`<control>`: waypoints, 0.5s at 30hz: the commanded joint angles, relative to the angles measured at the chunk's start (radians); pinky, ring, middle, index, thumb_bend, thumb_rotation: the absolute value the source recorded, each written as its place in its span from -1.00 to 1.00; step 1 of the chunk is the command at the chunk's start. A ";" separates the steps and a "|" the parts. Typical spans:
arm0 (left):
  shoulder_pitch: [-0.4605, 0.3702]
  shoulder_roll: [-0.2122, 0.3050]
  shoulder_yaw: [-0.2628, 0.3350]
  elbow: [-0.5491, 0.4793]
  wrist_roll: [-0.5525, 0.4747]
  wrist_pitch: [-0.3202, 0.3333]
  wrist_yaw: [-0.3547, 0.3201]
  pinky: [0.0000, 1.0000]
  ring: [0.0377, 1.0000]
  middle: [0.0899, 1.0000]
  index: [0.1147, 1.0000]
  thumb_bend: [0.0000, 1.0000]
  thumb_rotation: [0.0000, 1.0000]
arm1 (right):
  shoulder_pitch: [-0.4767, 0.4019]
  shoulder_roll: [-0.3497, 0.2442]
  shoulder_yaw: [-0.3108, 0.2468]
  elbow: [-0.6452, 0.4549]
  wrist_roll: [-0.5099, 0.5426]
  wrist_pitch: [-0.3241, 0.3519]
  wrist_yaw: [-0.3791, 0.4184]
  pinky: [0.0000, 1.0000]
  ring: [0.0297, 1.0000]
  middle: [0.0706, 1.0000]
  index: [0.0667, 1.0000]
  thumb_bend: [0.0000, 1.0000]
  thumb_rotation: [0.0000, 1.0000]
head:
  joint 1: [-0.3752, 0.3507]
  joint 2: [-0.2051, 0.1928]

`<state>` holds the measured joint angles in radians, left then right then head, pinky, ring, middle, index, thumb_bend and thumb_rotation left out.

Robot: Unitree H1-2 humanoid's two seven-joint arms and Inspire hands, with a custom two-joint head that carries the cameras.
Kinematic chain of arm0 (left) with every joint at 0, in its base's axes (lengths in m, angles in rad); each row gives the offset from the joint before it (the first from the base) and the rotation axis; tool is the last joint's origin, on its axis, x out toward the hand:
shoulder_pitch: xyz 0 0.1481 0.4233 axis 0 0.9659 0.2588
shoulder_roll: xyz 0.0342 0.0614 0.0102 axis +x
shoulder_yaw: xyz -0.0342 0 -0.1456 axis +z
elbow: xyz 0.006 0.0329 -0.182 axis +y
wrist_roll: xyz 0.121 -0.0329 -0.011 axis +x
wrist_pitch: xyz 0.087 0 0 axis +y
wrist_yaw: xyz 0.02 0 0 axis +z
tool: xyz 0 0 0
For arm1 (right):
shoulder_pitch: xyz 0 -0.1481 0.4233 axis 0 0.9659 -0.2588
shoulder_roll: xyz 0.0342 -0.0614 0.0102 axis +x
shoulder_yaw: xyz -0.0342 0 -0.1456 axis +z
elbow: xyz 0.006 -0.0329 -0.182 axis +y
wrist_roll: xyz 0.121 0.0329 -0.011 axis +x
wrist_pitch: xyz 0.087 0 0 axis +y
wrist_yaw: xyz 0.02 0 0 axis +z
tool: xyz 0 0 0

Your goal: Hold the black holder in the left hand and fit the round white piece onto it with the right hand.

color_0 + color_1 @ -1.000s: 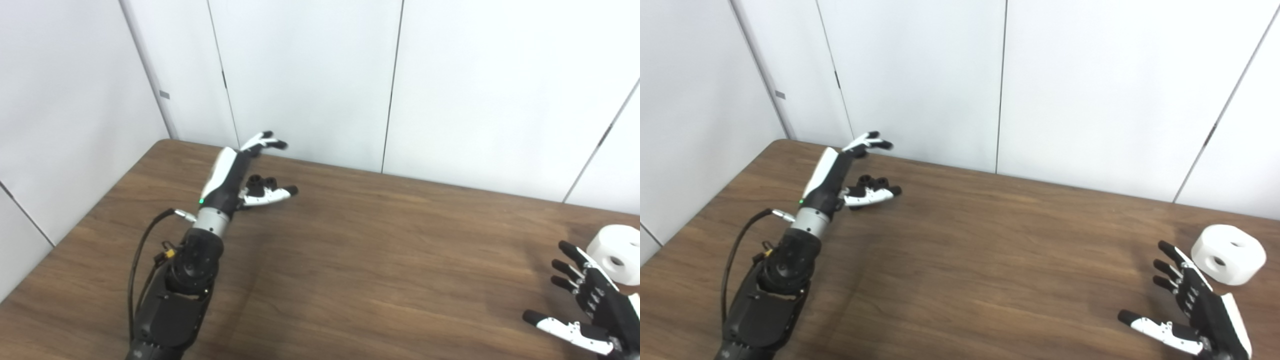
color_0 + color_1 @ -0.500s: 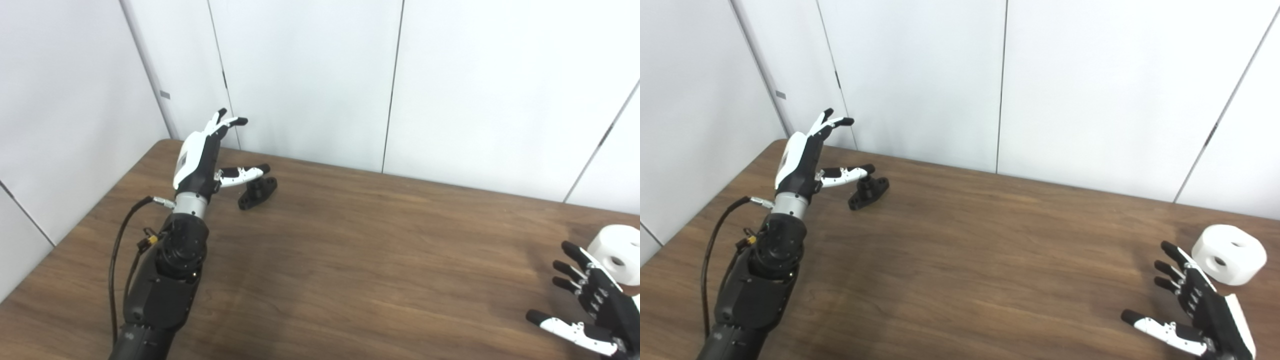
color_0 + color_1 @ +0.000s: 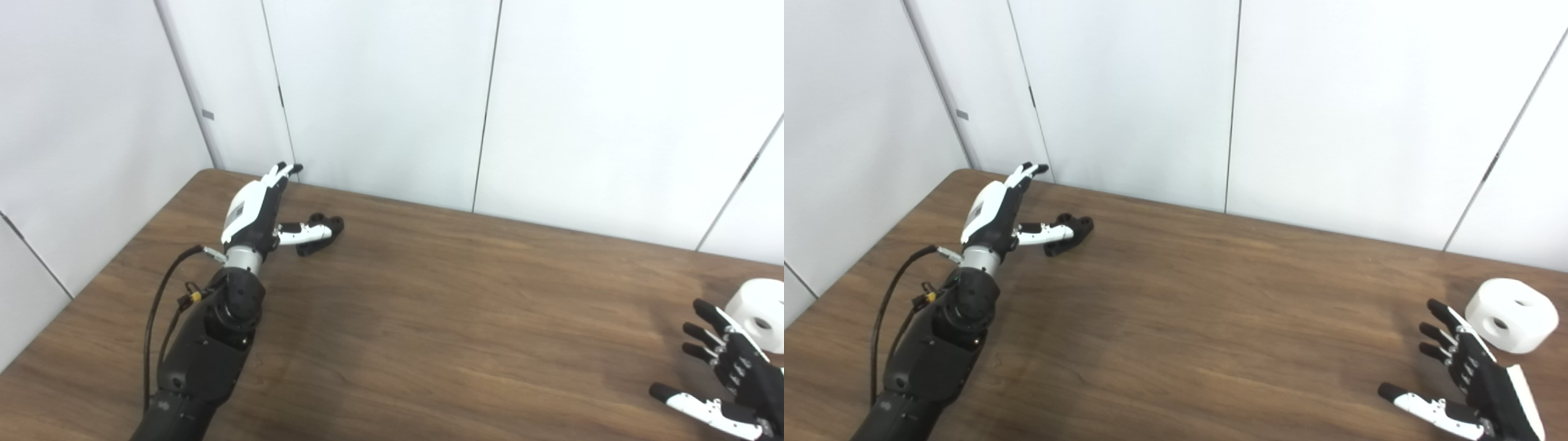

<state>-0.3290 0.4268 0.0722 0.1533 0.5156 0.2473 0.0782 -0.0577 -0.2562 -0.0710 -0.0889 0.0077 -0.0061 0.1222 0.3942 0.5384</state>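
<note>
The black holder (image 3: 334, 224) lies on the brown table (image 3: 429, 306) near its far left corner. My left hand (image 3: 260, 205) is open beside it, with the fingers stretched toward the wall. Its thumb reaches across the top of the holder; I cannot tell whether it touches. The round white piece (image 3: 1510, 313), with holes in its top, stands at the table's right side. My right hand (image 3: 1470, 380) is open just in front and to the left of it, fingers spread, a small gap away.
White wall panels (image 3: 380, 92) stand close behind the table's far edge, just beyond the left hand's fingertips. A black cable (image 3: 160, 306) loops off the left forearm. Bare wood lies between the two hands.
The left hand had its fingers and thumb around the holder, lifted off to the left, and has now come back down with the thumb over it. The view shifted slightly. The right hand barely moved.
</note>
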 commanded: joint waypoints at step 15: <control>-0.059 0.023 -0.046 0.101 0.071 0.037 0.087 1.00 1.00 1.00 0.77 1.00 -0.27 | -0.005 -0.022 -0.016 -0.055 0.015 -0.025 0.007 0.54 0.69 0.84 0.72 0.42 -0.96 | -0.009 0.014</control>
<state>-0.3399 0.4260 0.0230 0.2544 0.5644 0.2809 0.1246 -0.0477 -0.2588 -0.0750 -0.1029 0.0134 -0.0044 0.1238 0.3850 0.5522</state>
